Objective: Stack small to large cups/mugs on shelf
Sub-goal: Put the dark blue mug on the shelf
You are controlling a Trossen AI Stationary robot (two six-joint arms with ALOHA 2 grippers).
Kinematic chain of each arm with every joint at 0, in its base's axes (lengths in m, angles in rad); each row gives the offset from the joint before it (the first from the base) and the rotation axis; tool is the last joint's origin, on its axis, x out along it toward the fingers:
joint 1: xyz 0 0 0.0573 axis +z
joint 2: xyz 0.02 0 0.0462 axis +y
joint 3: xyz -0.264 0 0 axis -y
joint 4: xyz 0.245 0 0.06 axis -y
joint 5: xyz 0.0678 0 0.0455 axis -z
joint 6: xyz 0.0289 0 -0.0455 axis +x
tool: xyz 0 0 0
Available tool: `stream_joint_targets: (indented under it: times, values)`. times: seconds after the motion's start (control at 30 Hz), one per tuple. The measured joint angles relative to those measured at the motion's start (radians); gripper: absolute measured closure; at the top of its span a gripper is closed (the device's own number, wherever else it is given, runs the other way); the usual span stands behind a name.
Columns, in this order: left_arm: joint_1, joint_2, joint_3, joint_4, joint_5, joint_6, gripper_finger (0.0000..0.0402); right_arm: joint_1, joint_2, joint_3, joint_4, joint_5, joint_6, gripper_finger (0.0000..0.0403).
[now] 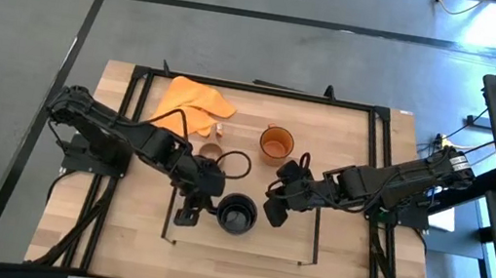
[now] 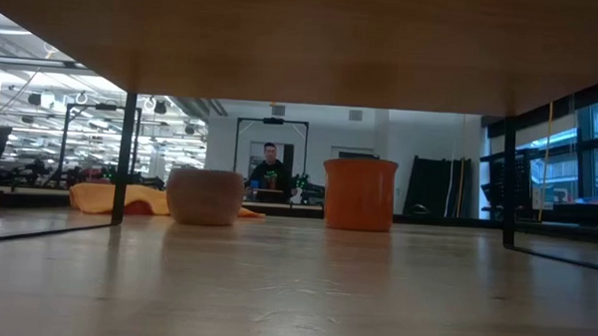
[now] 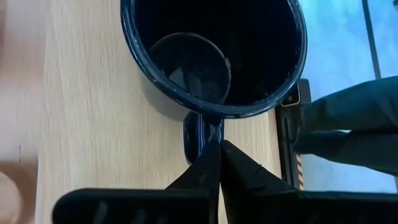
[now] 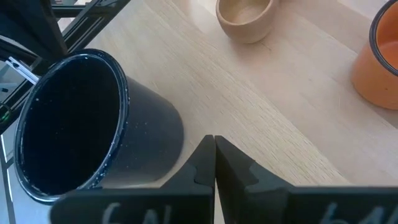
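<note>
The black mug [image 1: 237, 214] stands upright on the shelf [image 1: 286, 245], a light-wood area edged by a thin black frame. My left gripper [image 1: 185, 216] is shut, its fingertips [image 3: 214, 155] right at the mug's handle [image 3: 200, 134]. My right gripper [image 1: 272, 214] is shut too, close by the mug's opposite wall [image 4: 158, 134]. The small wooden cup [image 1: 212, 151] and the orange mug [image 1: 277, 143] stand upright on the table farther back, off the shelf. The low view shows both, the wooden cup [image 2: 204, 196] and the orange mug [image 2: 359, 193], but not the black mug. My left gripper's shut fingertips overlap the outer end of the black mug's handle [image 3: 205, 144], coming from above and slanting down; I cannot tell whether they touch it. My right gripper's shut fingers [image 4: 199, 165] are beside the mug's outer wall; I cannot tell whether they touch it.
An orange cloth [image 1: 192, 104] lies crumpled at the table's far left. A larger black metal frame [image 1: 375, 114] borders the tabletop. Bare wood lies on the shelf to the right of the black mug. In the low view a person [image 2: 270, 167] stands far off in the room.
</note>
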Motion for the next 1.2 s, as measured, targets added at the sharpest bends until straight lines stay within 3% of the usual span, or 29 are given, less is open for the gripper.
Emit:
stream_joint_targets:
  times: [1.0, 1.2]
  values:
    - [0.044, 0.027, 0.000, 0.025, 0.026, 0.026, 0.0395, 0.000, 0.000, 0.000, -0.044, 0.000, -0.002, 0.0398]
    - [0.042, 0.027, 0.045, 0.023, 0.031, 0.026, 0.0395, 0.000, 0.000, 0.000, -0.044, 0.000, -0.003, 0.0398]
